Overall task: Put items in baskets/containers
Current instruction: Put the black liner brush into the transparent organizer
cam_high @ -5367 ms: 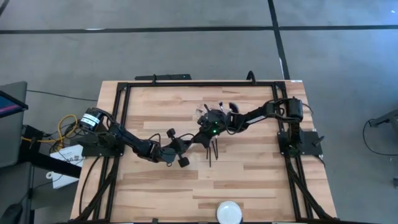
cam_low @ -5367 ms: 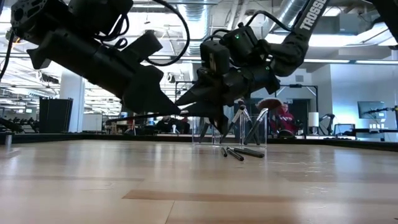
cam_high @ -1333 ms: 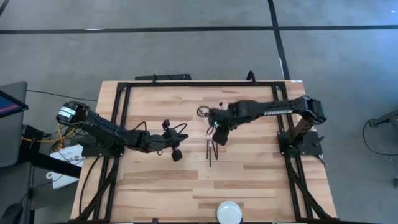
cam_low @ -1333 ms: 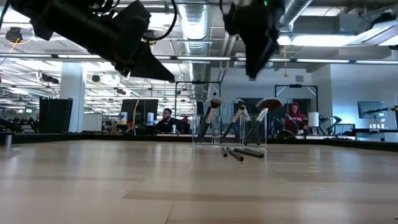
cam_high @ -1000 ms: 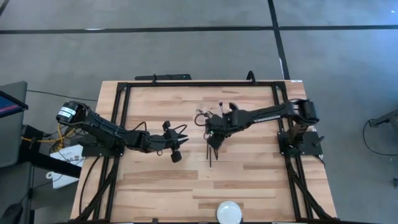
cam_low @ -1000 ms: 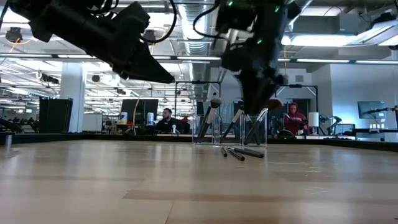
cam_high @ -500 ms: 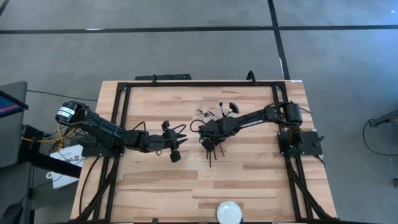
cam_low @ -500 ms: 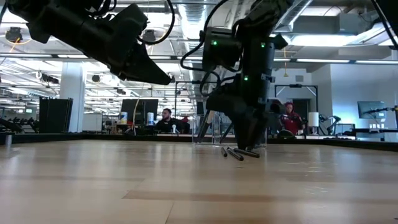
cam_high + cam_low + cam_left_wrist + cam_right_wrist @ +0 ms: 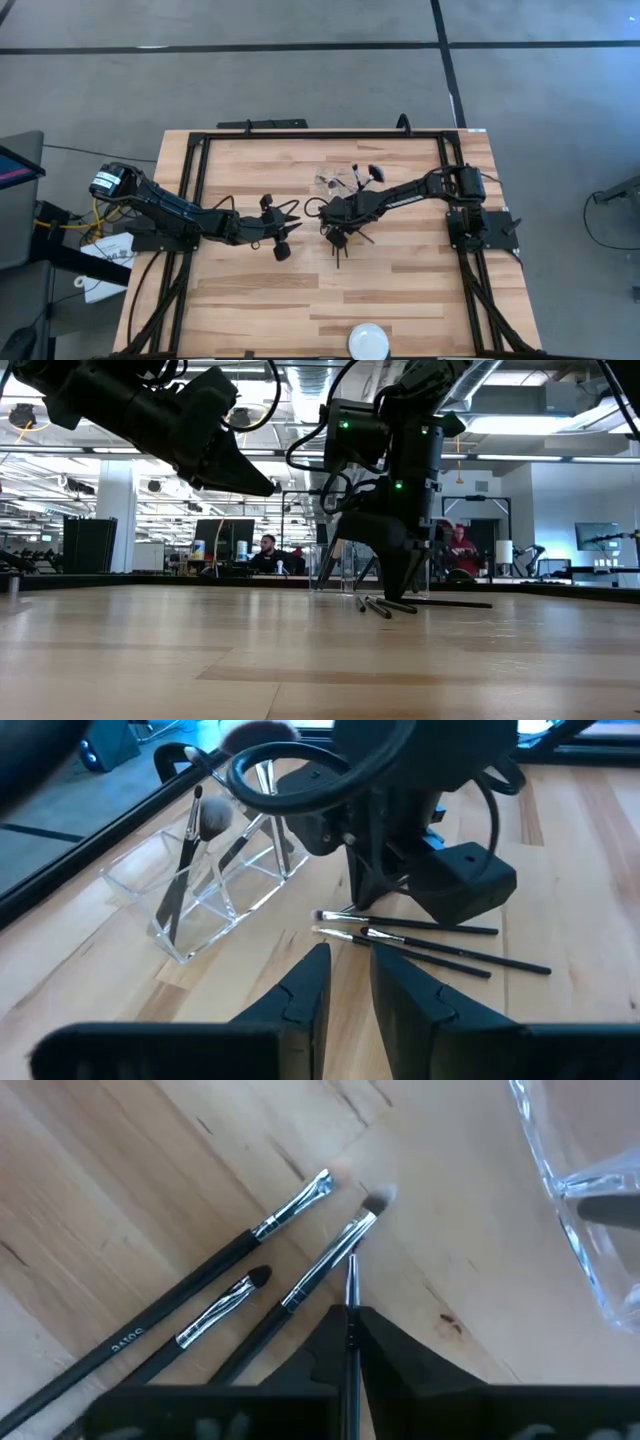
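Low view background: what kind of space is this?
Likely an open-plan lab or office: exposed ceiling ducts, monitors on desks, seated people behind the table.

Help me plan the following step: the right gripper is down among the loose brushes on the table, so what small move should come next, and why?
Probably open the fingers to let the brush down on the table, then lift straight up. The right gripper looks shut on a thin brush, while three other brushes lie loose beside it; the clear container stands close by, so letting go first and then raising should clear both.

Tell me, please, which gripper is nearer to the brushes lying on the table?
The right. The right gripper is down among the loose brushes, shut on one. The left gripper hovers apart, off to their side.
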Controlling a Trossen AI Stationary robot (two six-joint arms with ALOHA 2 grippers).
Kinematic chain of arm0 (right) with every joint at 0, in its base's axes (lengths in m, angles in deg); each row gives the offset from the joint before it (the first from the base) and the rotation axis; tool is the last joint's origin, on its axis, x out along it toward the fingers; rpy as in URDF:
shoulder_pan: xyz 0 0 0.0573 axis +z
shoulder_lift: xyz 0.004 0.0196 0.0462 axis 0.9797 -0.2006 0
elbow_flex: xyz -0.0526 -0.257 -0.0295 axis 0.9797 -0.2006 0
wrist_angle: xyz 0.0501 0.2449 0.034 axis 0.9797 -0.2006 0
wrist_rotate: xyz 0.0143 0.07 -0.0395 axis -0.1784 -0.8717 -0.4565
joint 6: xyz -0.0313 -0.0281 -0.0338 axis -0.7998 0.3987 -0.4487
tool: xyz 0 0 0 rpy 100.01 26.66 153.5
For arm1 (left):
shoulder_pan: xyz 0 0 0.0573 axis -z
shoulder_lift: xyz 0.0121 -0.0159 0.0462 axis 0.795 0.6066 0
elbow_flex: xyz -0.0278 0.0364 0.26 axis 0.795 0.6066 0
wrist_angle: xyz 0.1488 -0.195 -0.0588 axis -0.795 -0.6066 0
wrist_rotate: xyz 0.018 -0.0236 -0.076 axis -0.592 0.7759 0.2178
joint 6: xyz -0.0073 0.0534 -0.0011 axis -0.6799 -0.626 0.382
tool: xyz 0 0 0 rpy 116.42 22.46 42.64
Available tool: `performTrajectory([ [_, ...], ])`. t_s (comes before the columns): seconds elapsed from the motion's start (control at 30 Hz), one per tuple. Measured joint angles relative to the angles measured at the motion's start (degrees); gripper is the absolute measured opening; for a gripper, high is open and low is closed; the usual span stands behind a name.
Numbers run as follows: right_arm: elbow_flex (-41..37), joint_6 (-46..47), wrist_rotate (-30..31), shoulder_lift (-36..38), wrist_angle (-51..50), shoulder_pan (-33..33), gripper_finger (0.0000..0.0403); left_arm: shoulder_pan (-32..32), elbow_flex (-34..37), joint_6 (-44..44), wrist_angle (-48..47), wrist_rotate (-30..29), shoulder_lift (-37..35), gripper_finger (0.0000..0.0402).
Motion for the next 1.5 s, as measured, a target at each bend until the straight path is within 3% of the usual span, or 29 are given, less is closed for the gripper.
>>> performTrajectory([
  [0.1,-0.1,-2.6,-0.3,0.8,-0.2,0.3,0.0005,0.0,0.0,1.7,0.0,0.3,0.0,0.0072],
  [0.3,0.5,-4.7,-0.5,6.7,-0.9,1.2,0.0002,-0.1,0.0,2.4,0.2,6.9,0.2,0.0072],
  [0.43,0.5,-4.9,2.0,9.8,0.3,1.9,0.0001,-0.4,0.0,2.6,1.3,8.2,1.7,0.0072],
  [0.57,0.6,-8.1,2.9,11.9,5.1,2.1,0.0000,-2.2,0.1,4.6,6.3,10.2,7.1,0.0080],
  [0.7,0.5,-9.2,2.4,11.9,8.2,2.1,0.0000,-5.4,0.0,8.3,14.2,18.5,15.8,0.0103],
  [0.87,0.5,-9.7,3.6,11.9,0.4,2.4,0.0000,-7.9,0.0,11.2,17.5,19.6,21.2,0.0142],
  [1.13,0.5,-4.4,9.3,13.2,-15.7,8.0,0.0027,-8.0,0.0,10.8,17.8,19.5,19.5,0.0168],
  [1.27,0.5,-3.0,14.7,18.0,-21.8,11.6,0.0047,-8.0,0.0,10.7,17.7,19.5,18.6,0.0166],
  [1.37,-1.8,2.7,23.0,24.2,-22.9,15.6,0.0053,-8.0,0.0,10.7,17.8,19.5,18.6,0.0166],
  [1.5,-15.7,6.6,33.6,33.5,-8.9,22.5,0.0050,-8.0,0.0,10.6,17.9,19.5,18.6,0.0166],
])
